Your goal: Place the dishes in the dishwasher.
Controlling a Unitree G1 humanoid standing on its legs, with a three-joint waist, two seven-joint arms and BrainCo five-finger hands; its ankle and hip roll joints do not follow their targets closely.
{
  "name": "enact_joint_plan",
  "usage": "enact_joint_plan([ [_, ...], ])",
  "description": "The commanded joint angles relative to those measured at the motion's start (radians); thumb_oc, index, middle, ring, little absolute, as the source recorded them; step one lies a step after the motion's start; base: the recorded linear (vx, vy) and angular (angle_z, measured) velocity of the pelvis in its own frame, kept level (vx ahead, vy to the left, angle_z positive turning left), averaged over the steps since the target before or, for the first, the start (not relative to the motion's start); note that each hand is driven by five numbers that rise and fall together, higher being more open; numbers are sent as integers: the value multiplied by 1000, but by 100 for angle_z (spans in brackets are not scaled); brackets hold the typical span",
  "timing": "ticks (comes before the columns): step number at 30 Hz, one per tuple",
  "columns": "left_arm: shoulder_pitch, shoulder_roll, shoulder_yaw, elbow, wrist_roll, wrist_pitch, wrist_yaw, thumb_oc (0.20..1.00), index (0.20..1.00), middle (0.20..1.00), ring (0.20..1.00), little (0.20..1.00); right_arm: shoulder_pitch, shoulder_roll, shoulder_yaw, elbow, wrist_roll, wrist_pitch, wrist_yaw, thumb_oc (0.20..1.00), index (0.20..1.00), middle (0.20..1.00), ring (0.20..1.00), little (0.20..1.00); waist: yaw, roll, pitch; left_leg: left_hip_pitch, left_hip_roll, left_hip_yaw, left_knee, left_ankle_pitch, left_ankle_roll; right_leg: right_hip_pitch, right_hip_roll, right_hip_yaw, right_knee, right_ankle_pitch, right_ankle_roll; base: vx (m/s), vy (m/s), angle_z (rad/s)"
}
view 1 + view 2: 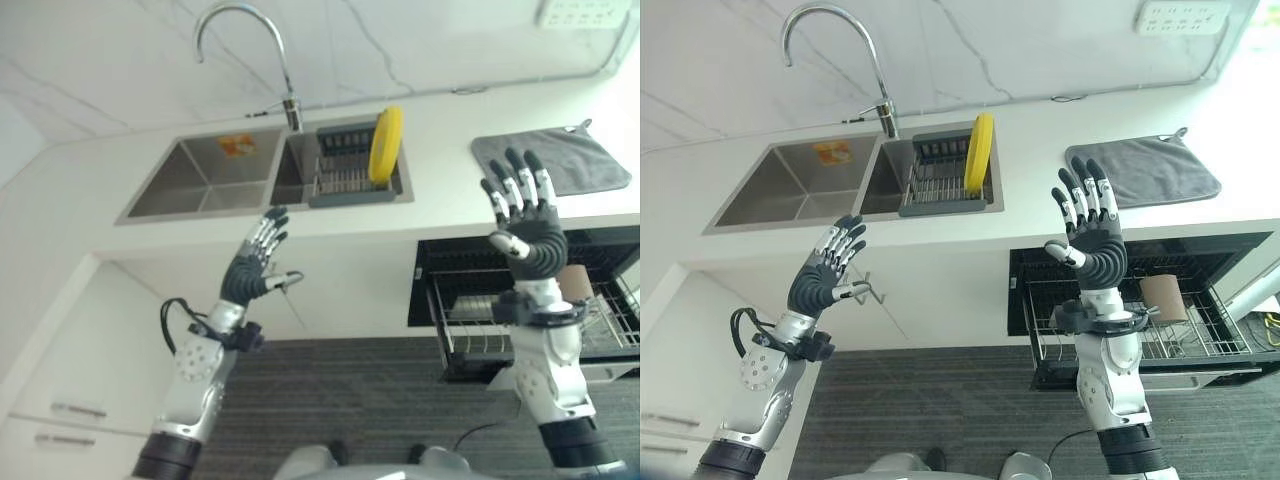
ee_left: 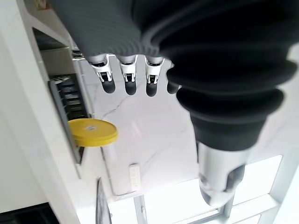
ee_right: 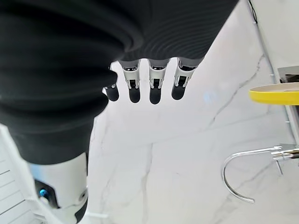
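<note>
With the left hand (image 1: 826, 277) raised and spread empty, the round yellow plate (image 1: 980, 153) upright in the dark sink rack (image 1: 940, 190), and the right hand (image 1: 1092, 235) likewise splayed, grasp the plate's rim squarely before swinging it toward the open dishwasher's wire basket (image 1: 1200, 345).

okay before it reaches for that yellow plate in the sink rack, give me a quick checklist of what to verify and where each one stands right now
1. Left hand free: ok, fingers straight, holding nothing, raised in front of the counter edge.
2. Right hand free: ok, fingers spread, empty, raised above the dishwasher rack.
3. Yellow plate reachable: ok, it stands on edge in the drying rack in the sink's right basin, with nothing over it.
4. Dishwasher open: ok, the rack is pulled out under the counter.
5. Space in the dishwasher rack: cannot tell fully; a brown cup sits in it and the right arm hides part of it.
6. Faucet clear of the path: ok, it arcs over the left basin, beside the plate.
</note>
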Motion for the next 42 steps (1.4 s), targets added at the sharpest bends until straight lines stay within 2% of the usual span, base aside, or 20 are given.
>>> enact_joint_plan([
  [1,1,14,89,-94,-36,-28,-3,1000,1000,1000,1000,1000,-69,-19,-7,-64,29,-78,29,1000,1000,1000,1000,1000,52,39,-6,-7,78,-6,-15,110,-41,179,85,-33,-113,-36,92,212,167,-70],
  [4,16,12,108,-89,-43,-30,-38,1000,1000,1000,1000,1000,-63,-16,-4,-74,35,-65,32,1000,1000,1000,1000,1000,60,50,-3,-32,88,-53,-28,144,-41,187,83,3,-92,-55,93,326,329,-140],
  [6,12,19,109,-62,-35,-35,-53,1000,1000,1000,1000,1000,-37,-4,-6,-78,84,-41,58,1000,1000,1000,1000,1000,45,55,-10,2,57,-76,-10,89,-19,170,62,27,-48,-64,108,406,489,-145],
  [7,-18,31,102,-50,-19,-18,-73,1000,1000,1000,1000,1000,-1,30,-8,-65,107,-24,107,1000,1000,1000,1000,1000,28,61,-20,46,34,-60,-4,44,8,150,13,17,12,-68,136,268,268,-131],
  [10,-28,35,95,-46,-12,-6,-62,1000,1000,1000,1000,1000,0,41,3,-61,94,-17,111,1000,1000,1000,1000,1000,25,63,-20,73,23,-56,-12,31,22,135,-10,20,35,-56,150,141,107,-71],
  [12,-26,39,98,-41,-5,13,-38,1000,1000,1000,1000,1000,-8,53,13,-49,107,1,129,1000,1000,1000,1000,1000,35,64,-24,96,22,-42,-32,27,33,125,-45,-6,44,-30,173,117,-27,-62],
  [14,46,38,146,-78,2,17,4,1000,1000,1000,1000,1000,-55,83,68,-39,129,67,153,1000,1000,1000,1000,1000,105,75,-15,151,87,98,-86,26,25,113,-120,-183,42,17,214,12,-195,-84],
  [15,48,40,150,-81,5,13,10,1000,1000,1000,1000,1000,-61,85,80,-34,123,62,154,1000,1000,1000,1000,1000,112,74,-16,149,95,112,-90,28,22,119,-125,-201,31,12,213,-65,-190,-315],
  [18,71,15,140,-86,-2,2,47,1000,1000,1000,1000,1000,-72,55,133,-16,55,54,102,1000,1000,1000,1000,1000,121,57,-15,72,158,130,-23,70,-38,153,-65,-234,-70,-2,150,50,-356,-173],
  [20,69,7,125,-86,-1,-14,59,1000,1000,1000,1000,1000,-79,38,126,-9,54,63,79,1000,1000,1000,1000,1000,117,46,-8,40,167,116,26,70,-48,148,-37,-234,-77,-6,120,-27,-275,-12],
  [22,76,3,124,-86,-3,-24,70,1000,1000,1000,1000,1000,-76,31,125,-5,49,74,88,1000,1000,1000,1000,1000,113,39,-3,29,152,101,90,65,-46,145,-21,-223,-88,-3,105,17,-309,-26],
  [24,92,-16,120,-81,1,-37,78,1000,1000,1000,1000,1000,-66,28,120,-6,40,92,99,1000,1000,1000,1000,1000,116,27,14,-59,121,117,284,79,-40,172,-2,-236,-115,6,78,102,-261,-9],
  [27,90,-25,107,-89,11,-27,77,1000,1000,1000,1000,1000,-62,48,131,-17,-6,112,75,1000,1000,1000,1000,1000,121,63,10,-52,161,163,100,163,-59,204,14,-271,-136,-1,93,246,134,-8],
  [29,61,-18,93,-61,17,-23,104,1000,1000,1000,1000,1000,-56,49,143,-14,-3,123,66,1000,1000,1000,1000,1000,102,61,3,-1,173,231,26,129,-49,214,-13,-301,-126,-6,106,260,289,-21],
  [35,67,6,115,-70,49,-21,88,1000,1000,1000,1000,1000,-43,53,127,-32,-9,145,67,1000,1000,1000,1000,1000,131,49,-12,55,88,221,13,44,4,218,-82,-326,-38,-28,146,249,382,17],
  [36,64,23,119,-68,48,-12,69,1000,1000,1000,1000,1000,-27,63,110,-44,7,151,68,1000,1000,1000,1000,1000,140,32,-18,62,23,179,16,10,67,200,-100,-264,73,-7,171,262,428,83],
  [39,51,31,115,-64,56,-14,67,1000,1000,1000,1000,1000,-26,64,103,-48,9,132,64,1000,1000,1000,1000,1000,145,21,-24,73,-40,129,-5,-5,116,172,-98,-196,218,48,186,208,353,57],
  [40,39,39,110,-68,71,-4,82,1000,1000,1000,1000,1000,-27,66,108,-55,9,123,44,1000,1000,1000,1000,1000,141,28,-28,97,-73,75,-25,-17,152,99,-73,-154,383,96,188,280,-99,29],
  [41,45,45,124,-67,60,-14,110,1000,1000,1000,1000,1000,-51,58,108,-21,28,113,88,1000,1000,1000,1000,1000,106,25,-10,145,-50,59,-37,-55,121,-18,-116,-139,88,135,190,265,-174,29],
  [42,48,46,123,-67,61,-19,118,1000,1000,1000,1000,1000,-54,58,106,-21,32,116,93,1000,1000,1000,1000,1000,101,25,-5,155,-46,60,-40,-65,121,-39,-128,-134,84,156,197,190,-355,7],
])
